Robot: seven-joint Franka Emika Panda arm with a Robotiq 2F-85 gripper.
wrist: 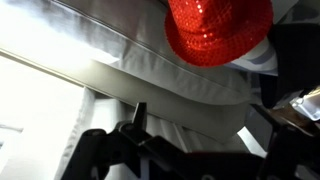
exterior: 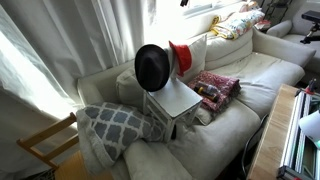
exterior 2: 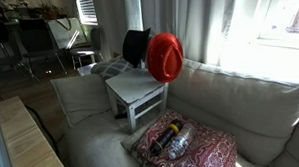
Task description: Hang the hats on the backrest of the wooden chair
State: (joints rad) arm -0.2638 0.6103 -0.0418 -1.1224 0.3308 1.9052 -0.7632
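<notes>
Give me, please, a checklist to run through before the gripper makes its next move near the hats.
1. Red hat hangs on the back of the white chair: ok.
2. Black hat hangs there too: ok.
3. Gripper empty: ok, open with nothing between the fingers.
4. Gripper clear of the red hat: ok, a gap shows in the wrist view.
5. Chair upright: ok.
6. Chair firm on the soft sofa: cannot tell.

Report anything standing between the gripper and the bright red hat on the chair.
Nothing visible does. In the wrist view the open gripper faces the bright red round brimmed hat across bare pale sofa cushion.
</notes>
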